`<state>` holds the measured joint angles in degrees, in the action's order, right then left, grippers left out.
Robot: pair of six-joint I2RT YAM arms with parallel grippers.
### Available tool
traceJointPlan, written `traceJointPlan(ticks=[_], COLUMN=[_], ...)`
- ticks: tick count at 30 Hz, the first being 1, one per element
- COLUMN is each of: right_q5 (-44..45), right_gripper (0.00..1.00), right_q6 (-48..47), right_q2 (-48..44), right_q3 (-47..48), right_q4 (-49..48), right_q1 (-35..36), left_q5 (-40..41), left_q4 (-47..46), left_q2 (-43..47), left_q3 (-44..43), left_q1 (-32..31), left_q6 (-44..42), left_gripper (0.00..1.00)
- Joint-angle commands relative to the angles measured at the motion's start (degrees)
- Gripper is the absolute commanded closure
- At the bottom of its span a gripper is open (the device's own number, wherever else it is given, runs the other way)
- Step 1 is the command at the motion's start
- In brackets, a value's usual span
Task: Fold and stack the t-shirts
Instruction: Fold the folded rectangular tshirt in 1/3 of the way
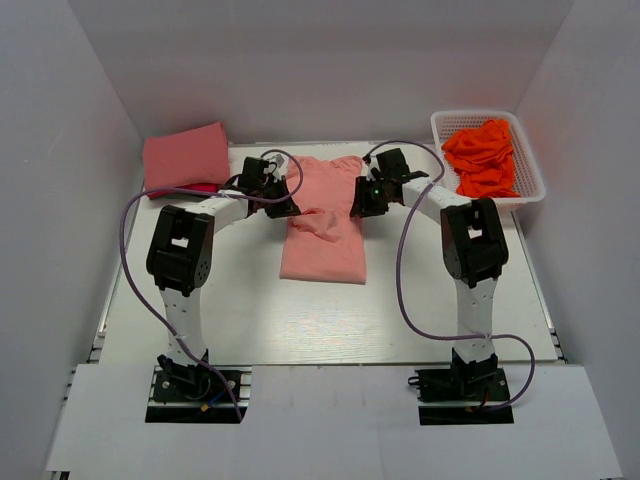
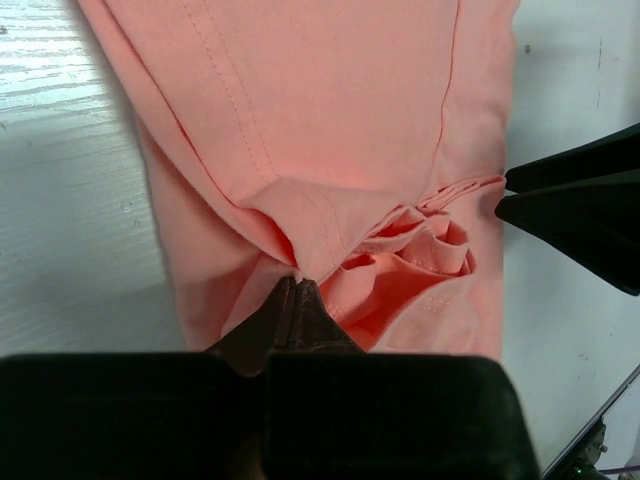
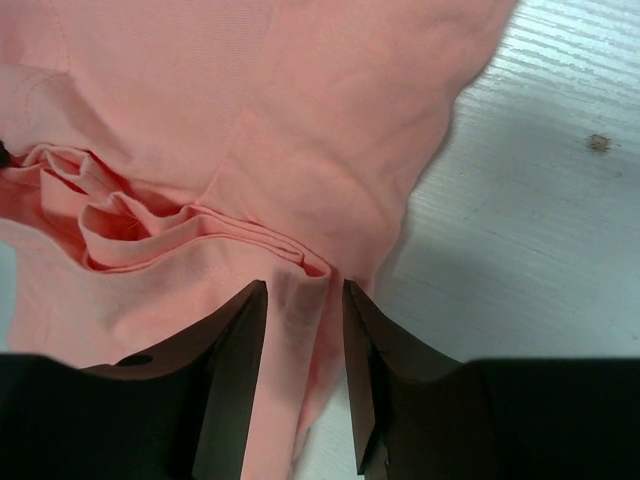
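Top external showed the t-shirt [image 1: 322, 240] mid-fold by the far edge — left gripper [image 2: 297, 280] clenched on it, right gripper [image 3: 305, 290] unclenched astride it, likely needing to clamp

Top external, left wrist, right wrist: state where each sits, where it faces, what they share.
Top external: above and behind, looking down on the table; left arm and right arm show.
Left wrist: on its arm, facing the salmon t-shirt; left end effector pinches it.
Right wrist: on its arm, facing down; right end effector straddles a fold.
Shared: all show that t-shirt.
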<state>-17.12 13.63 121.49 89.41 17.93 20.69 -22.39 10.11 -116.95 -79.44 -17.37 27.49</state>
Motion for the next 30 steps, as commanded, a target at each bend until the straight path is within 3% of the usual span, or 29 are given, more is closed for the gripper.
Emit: traceJointPlan(ticks=[1, 4, 6, 7, 8, 20, 30], right_q5=[1.39, 0.61, -0.18, -1.49, -1.77, 0.25, 4.21], right_gripper=[0.57, 0.69, 0.84, 0.97, 1.00, 1.00, 1.00], right_q6=[-0.18, -0.18, 0.43, 0.17, 0.43, 3.07, 4.57], right_q2=[1.64, 2.08, 2.17, 1.91, 1.38, -7.76, -7.76], right_q3=[2.17, 2.53, 2.44, 2.18, 2.00, -4.23, -3.98], right_q4=[0.26, 0.26, 0.09, -0.26, -0.35, -2.38, -2.38], right_q1=[0.23, 0.41, 0.49, 0.41, 0.49, -0.04, -1.44], left_q5=[-1.69, -1.69, -1.69, -1.69, -1.69, -0.99, 1.30], left_q4=[0.52, 0.53, 1.05, 1.05, 1.66, 4.31, 4.83], left_q2=[2.42, 2.42, 1.90, 1.90, 1.90, 6.99, 3.49], left_q3=[-1.07, -1.60, -1.60, -1.60, -1.60, -1.42, -3.78], left_q1=[-0.12, -0.12, -0.12, -0.12, -0.12, 1.63, 3.39], left_q6=[0.46, 0.46, 0.46, 0.99, 0.99, 2.22, 2.84], left_gripper=[1.00, 1.00, 1.00, 1.00, 1.00, 1.00, 1.00])
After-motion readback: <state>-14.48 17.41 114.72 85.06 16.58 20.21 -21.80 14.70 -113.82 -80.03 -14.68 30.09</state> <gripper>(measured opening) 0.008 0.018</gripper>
